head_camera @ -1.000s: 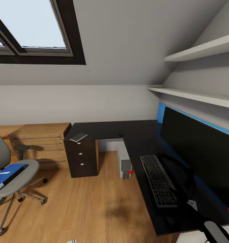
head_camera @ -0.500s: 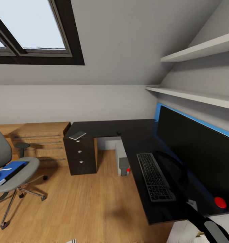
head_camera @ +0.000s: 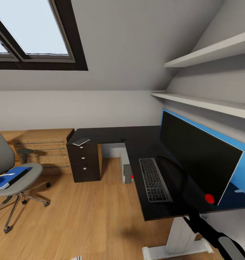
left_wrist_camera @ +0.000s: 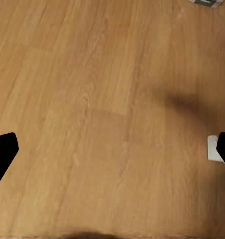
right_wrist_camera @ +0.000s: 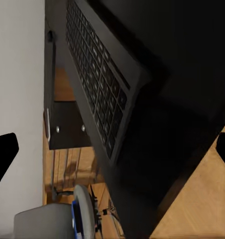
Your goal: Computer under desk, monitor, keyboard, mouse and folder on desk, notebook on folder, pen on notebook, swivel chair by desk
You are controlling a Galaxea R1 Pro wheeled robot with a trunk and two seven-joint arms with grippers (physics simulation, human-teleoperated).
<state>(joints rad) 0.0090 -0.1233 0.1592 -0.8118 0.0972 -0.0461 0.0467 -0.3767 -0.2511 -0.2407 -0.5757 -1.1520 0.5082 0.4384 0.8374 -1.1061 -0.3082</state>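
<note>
The black L-shaped desk (head_camera: 111,135) carries the wide monitor (head_camera: 198,159) at the right, with the dark keyboard (head_camera: 154,175) flat in front of it. A small dark mouse (head_camera: 122,139) sits near the desk's inner corner. A flat grey notebook (head_camera: 81,141) lies over the drawer unit. The grey computer (head_camera: 127,174) stands on the floor under the desk. At far left, the swivel chair (head_camera: 3,159) holds the blue folder (head_camera: 12,176) with a thin white pen (head_camera: 6,174) on it. My right gripper (right_wrist_camera: 112,149) is open at the desk's near edge. My left gripper (left_wrist_camera: 112,152) is open over bare floor.
A low oak chest (head_camera: 43,148) stands behind the chair. Two white shelves (head_camera: 205,104) hang over the monitor. The desk's white leg (head_camera: 178,238) stands near my right forearm (head_camera: 213,234). Wooden floor (head_camera: 82,216) lies between chair and desk. A small white piece (left_wrist_camera: 213,148) lies on the floor.
The camera has pulled back and turned, so the desk's near edge and white leg have come into view. My right forearm now sits back, off the desk's near edge.
</note>
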